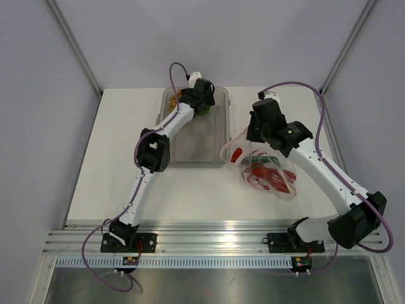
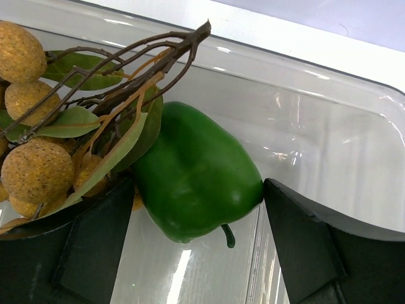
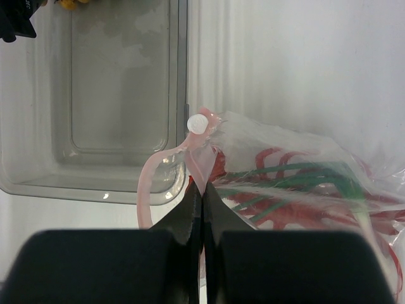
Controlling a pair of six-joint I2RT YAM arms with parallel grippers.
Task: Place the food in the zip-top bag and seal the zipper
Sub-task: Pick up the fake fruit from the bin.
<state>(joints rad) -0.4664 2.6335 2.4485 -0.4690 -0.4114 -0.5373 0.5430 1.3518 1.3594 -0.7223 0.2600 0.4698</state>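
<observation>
Pale walls close in the white surface (image 1: 126, 190) on three sides, and a clear grey tray (image 1: 202, 139) lies toward its far edge.

The left pincer (image 2: 197, 212) hangs over the tray's far end with its jaws spread wide. The green bell pepper (image 2: 196, 171) lies between the two fingers. The right finger's tip sits just at the pepper's side, and whether they touch I cannot tell. The cluster of yellow-tan balls (image 2: 38, 171), on brown twigs with leaves, presses against the pepper from beyond the left finger and overlaps that finger's upper edge. Past the right finger the tray floor is bare up to the curved tray wall (image 2: 329, 76), so the open room lies on that side.

The right pincer (image 3: 202, 196) is closed tight on the pink zipper (image 3: 201, 152) at one end of the bag's mouth. A white slider knob (image 3: 197, 123) sits just ahead of the fingertips. From the grip a loose loop of the strip bows out toward the tray's near rim (image 3: 95, 190). The zip-top bag (image 3: 285, 145) spreads out to the pincer's right, crinkled, on the surface just beside the tray. The red lobster (image 3: 285, 212) and thin green stalks (image 3: 297, 170) show through its plastic. Ahead of this pincer, beyond the bag, the surface runs bare.
</observation>
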